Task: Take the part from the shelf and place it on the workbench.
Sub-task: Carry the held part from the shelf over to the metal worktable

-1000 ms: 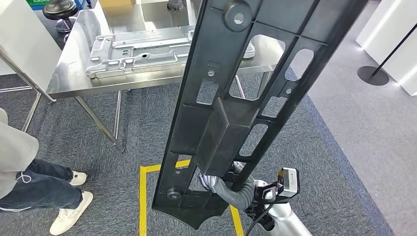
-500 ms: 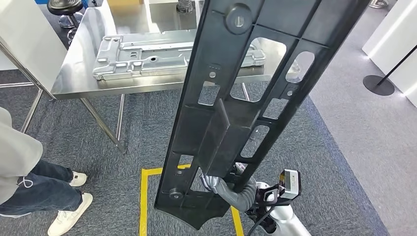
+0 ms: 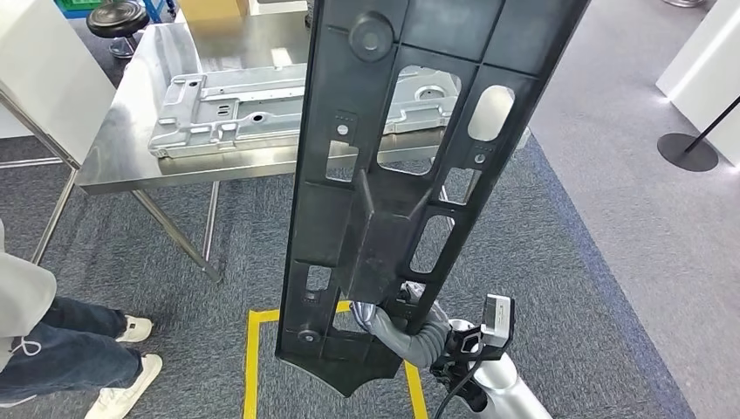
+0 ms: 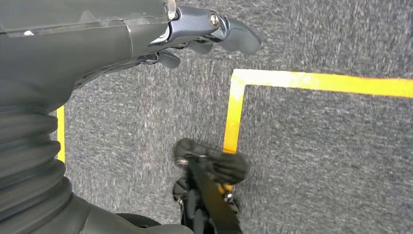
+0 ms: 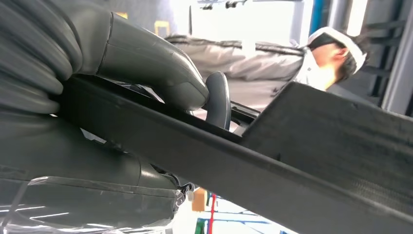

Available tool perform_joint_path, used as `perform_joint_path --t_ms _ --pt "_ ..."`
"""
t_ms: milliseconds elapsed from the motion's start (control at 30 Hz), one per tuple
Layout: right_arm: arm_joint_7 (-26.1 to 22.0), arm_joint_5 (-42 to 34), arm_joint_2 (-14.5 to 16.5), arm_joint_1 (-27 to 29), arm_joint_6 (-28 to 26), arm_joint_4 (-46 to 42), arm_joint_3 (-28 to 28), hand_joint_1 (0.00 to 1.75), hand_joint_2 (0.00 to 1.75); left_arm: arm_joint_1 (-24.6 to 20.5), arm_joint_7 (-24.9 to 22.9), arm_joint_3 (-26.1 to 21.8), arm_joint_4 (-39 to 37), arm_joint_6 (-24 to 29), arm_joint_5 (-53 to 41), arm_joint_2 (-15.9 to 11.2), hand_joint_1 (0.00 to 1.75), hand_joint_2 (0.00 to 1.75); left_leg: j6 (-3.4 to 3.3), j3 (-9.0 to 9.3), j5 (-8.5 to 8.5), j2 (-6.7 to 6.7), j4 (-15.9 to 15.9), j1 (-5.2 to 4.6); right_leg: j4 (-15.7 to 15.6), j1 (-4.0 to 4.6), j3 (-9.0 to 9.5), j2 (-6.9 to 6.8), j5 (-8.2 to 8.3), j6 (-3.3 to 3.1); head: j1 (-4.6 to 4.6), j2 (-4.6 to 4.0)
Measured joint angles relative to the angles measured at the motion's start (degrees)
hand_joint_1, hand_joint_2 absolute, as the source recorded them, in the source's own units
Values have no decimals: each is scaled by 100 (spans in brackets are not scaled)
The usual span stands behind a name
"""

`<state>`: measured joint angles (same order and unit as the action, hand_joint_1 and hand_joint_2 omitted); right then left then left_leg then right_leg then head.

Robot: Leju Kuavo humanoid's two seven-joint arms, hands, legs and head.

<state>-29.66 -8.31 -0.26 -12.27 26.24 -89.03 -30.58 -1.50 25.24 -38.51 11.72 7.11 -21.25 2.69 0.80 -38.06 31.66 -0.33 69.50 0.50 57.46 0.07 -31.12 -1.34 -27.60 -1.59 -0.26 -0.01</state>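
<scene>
A long black plastic part [image 3: 393, 175] with cut-outs and ribs stands nearly upright in front of me, its lower end near my waist. My right hand [image 3: 397, 327] grips it low down from behind, its fingers wrapped round a rib. In the right wrist view the thumb [image 5: 146, 63] presses on the part's edge [image 5: 292, 161]. The steel workbench [image 3: 122, 157] lies ahead, partly hidden behind the part. My left hand [image 4: 195, 34] hangs over the carpet holding nothing, its fingers loosely apart.
A silver cast metal plate [image 3: 236, 109] lies on the workbench. A person [image 3: 52, 349] in jeans and white shoes stands at the left. Yellow floor tape [image 3: 253, 358] marks a square at my feet. A stanchion base [image 3: 685, 150] stands at the right, a white panel [image 3: 44, 61] at the left.
The whole picture has shifted, so the camera has moved; the workbench now sits a little lower and nearer. The black part stands more upright in my right hand.
</scene>
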Motion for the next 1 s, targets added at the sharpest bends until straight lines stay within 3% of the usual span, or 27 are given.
perform_joint_path --t_ms 33,100,167,267,333,400,433,467,500,567,600,633,733,800,833,900,933,967,1000 --pt "-9 107 -1 3 -51 -81 -3 175 175 7 -3 -13 0 2 -2 -3 0 175 -53 127 -286 21 -412 -18 -5 10 54 -2 -42 1 0 -1" --pt "-37 351 -5 4 -144 -265 -21 175 175 6 -2 -37 -1 4 -6 -6 0 175 -127 309 -577 76 -1004 -72 -16 19 123 -1 -100 29 19 -1" --pt "-52 541 -11 1 -206 -418 -59 175 175 11 4 -62 -1 5 -17 -7 0 175 -153 342 -595 99 -1125 -115 -29 13 141 3 -138 90 32 0" --pt "-33 649 -20 -47 -235 -580 -109 175 175 8 20 -93 0 3 -34 1 0 175 -195 455 -650 66 -1234 -72 61 20 154 29 -247 192 34 0" --pt "-6 663 -30 -114 -233 -629 -122 175 175 -16 30 -108 0 -6 -39 10 0 175 -236 546 -628 45 -1292 -41 621 0 -135 75 -473 243 41 1" --pt "32 660 -51 -163 -199 -632 -139 175 175 -36 32 -129 0 -18 -43 18 0 175 -258 610 -567 17 -1295 -38 1429 -28 -659 98 -700 285 42 0" --pt "60 647 -63 -179 -177 -623 -157 175 175 -40 30 -139 0 -22 -46 23 0 175 -255 648 -529 -1 -1292 -37 1659 -42 -859 101 -687 303 41 0" --pt "90 624 -74 -203 -161 -611 -184 175 175 -39 26 -147 0 -28 -51 28 0 175 -246 697 -487 -21 -1287 -34 1659 -56 -948 102 -548 314 42 -1" --pt "120 593 -82 -236 -152 -600 -210 175 175 -39 21 -152 0 -33 -56 33 0 175 -232 759 -439 -41 -1282 -32 1417 -69 -915 102 -295 319 42 -1" --pt "167 526 -93 -316 -149 -584 -246 175 175 -46 15 -159 0 -42 -62 41 0 175 -188 881 -329 -75 -1271 -39 616 -81 -644 108 227 307 42 -1" --pt "182 501 -98 -354 -151 -579 -253 175 175 -55 13 -163 0 -43 -63 43 0 175 -157 917 -277 -89 -1263 -46 308 -80 -517 116 347 282 38 0" --pt "196 480 -103 -382 -151 -574 -257 175 175 -63 12 -168 0 -44 -63 43 0 175 -126 935 -238 -98 -1261 -53 139 -72 -444 124 370 253 35 0" --pt "231 411 -111 -430 -156 -568 -265 175 175 -80 11 -181 0 -47 -74 40 0 175 -33 979 -161 -98 -1285 -38 50 -60 -376 140 274 145 23 1" --pt "244 343 -114 -457 -176 -572 -281 175 175 -90 12 -184 0 -55 -104 44 0 175 32 891 -19 -62 -1028 -18 3 -78 -303 131 237 78 0 0" --pt "248 316 -117 -464 -189 -574 -291 175 175 -92 12 -186 0 -57 -120 46 0 175 60 733 111 -41 -714 -6 -11 -82 -265 123 211 54 -12 0" --pt "256 286 -131 -462 -214 -570 -309 175 175 -81 11 -191 0 -57 -150 48 0 175 104 231 383 -17 122 8 -15 -76 -195 111 140 30 -23 -1" --pt "260 283 -140 -451 -233 -565 -315 175 175 -71 9 -194 0 -56 -156 48 0 175 113 11 406 -13 411 11 -15 -73 -148 111 99 28 -25 0" --pt "262 285 -149 -442 -255 -561 -323 175 175 -60 7 -196 0 -55 -160 48 0 175 114 -117 298 -11 487 12 -14 -72 -91 114 53 30 -24 -1" --pt "263 292 -154 -436 -279 -557 -330 175 175 -53 5 -198 0 -54 -162 48 0 175 104 -124 60 -9 308 12 -14 -72 -19 117 2 36 -26 0"
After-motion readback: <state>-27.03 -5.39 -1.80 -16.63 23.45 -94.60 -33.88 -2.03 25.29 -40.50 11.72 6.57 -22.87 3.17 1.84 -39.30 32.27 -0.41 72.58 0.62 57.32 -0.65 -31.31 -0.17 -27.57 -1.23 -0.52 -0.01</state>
